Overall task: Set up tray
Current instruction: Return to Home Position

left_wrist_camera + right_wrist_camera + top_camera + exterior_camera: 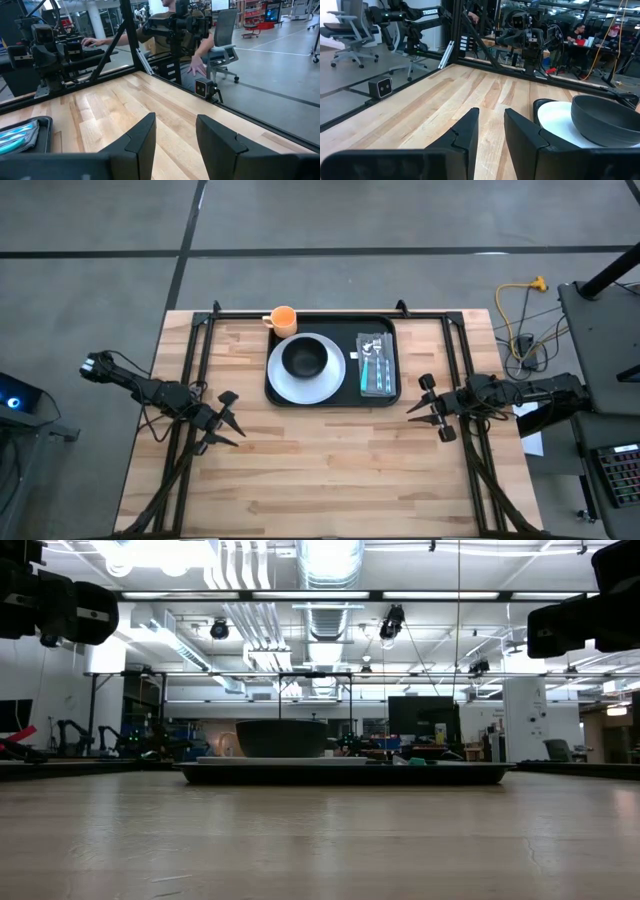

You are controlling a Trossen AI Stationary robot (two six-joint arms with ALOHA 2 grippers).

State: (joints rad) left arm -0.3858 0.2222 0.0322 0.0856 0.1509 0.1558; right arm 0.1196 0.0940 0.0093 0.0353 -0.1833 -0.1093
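The tray (351, 392) is seen midway along the far long edge of the bench (330, 470), laden with a white plate (300, 387), a dark bowl (306, 357), an orange cup (284, 319) and a gray napkin (378, 366) bearing green cutlery. The left hand (230, 420) is held over bare wood off the tray's near left corner, well apart from it, fingers partly open (nothing is gripped). The right hand (416, 416) is held near the opposite near corner, fingers parted, untouched by the tray.

Grey floor (400, 220), bright ceiling lights (160, 552)
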